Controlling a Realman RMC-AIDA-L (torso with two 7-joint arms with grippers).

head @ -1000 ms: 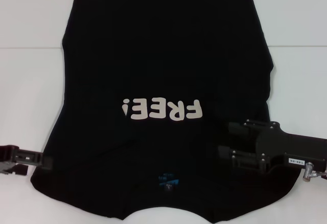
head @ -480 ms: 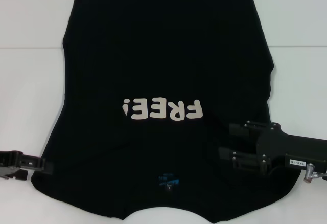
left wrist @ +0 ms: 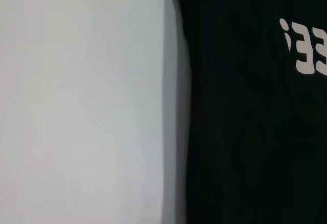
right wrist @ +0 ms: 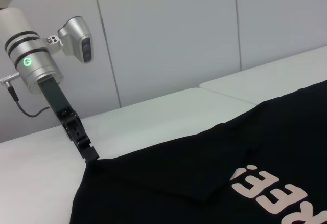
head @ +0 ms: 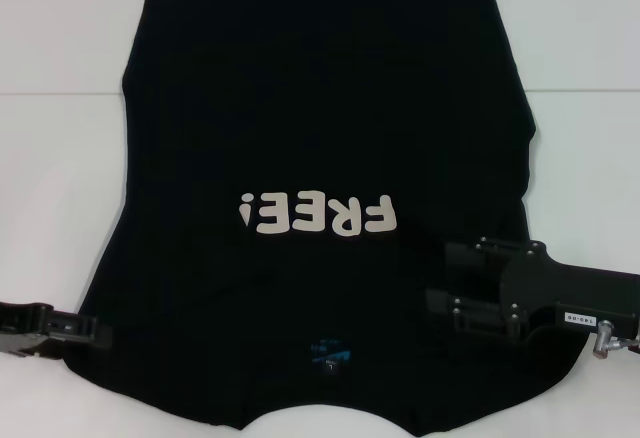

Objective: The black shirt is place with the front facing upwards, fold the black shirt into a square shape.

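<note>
The black shirt [head: 320, 108] lies flat and front up on the white table [head: 60, 158], its white "FREE!" lettering [head: 318, 215] and blue neck label [head: 330, 350] towards me. My left gripper [head: 100, 330] lies low at the shirt's near left sleeve edge. In the right wrist view it [right wrist: 90, 155] touches the shirt's corner [right wrist: 102, 165]. My right gripper [head: 440, 276] is over the shirt's near right shoulder area, jaws apart, with black cloth between and under them. A low crease [head: 425, 233] runs from the lettering to it. The left wrist view shows the shirt's side edge [left wrist: 186, 106].
The white table has a seam [head: 60, 93] running across behind the shirt's middle. A white panelled wall [right wrist: 168, 35] stands beyond the table in the right wrist view. Bare table shows on both sides of the shirt [head: 590, 158].
My left gripper has dropped a little at the shirt's sleeve edge. My right gripper has hardly moved.
</note>
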